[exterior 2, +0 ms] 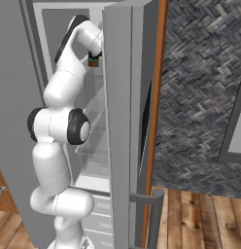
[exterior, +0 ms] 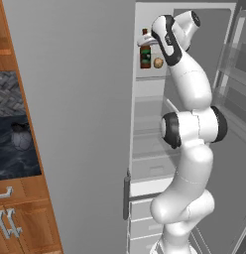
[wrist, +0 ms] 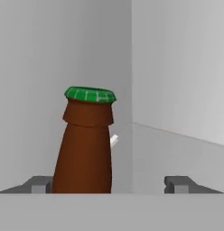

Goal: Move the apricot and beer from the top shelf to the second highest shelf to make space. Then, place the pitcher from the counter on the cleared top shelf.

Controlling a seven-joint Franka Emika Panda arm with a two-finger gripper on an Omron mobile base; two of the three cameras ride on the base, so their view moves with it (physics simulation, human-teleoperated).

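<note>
Beer (wrist: 85, 149) neck, green cap, between wide-spread end effector (wrist: 109, 184) fingers; label unreadable.

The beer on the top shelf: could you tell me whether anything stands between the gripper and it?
Nothing visible does. In the hand view the beer rises between the open gripper's fingertips, close to one of them. The apricot sits beside the bottle on the top shelf, off to the side.

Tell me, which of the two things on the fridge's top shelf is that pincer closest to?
The beer: its brown neck with the green cap rises between the open pincer's tips. The apricot sits apart, beside the bottle.
</note>
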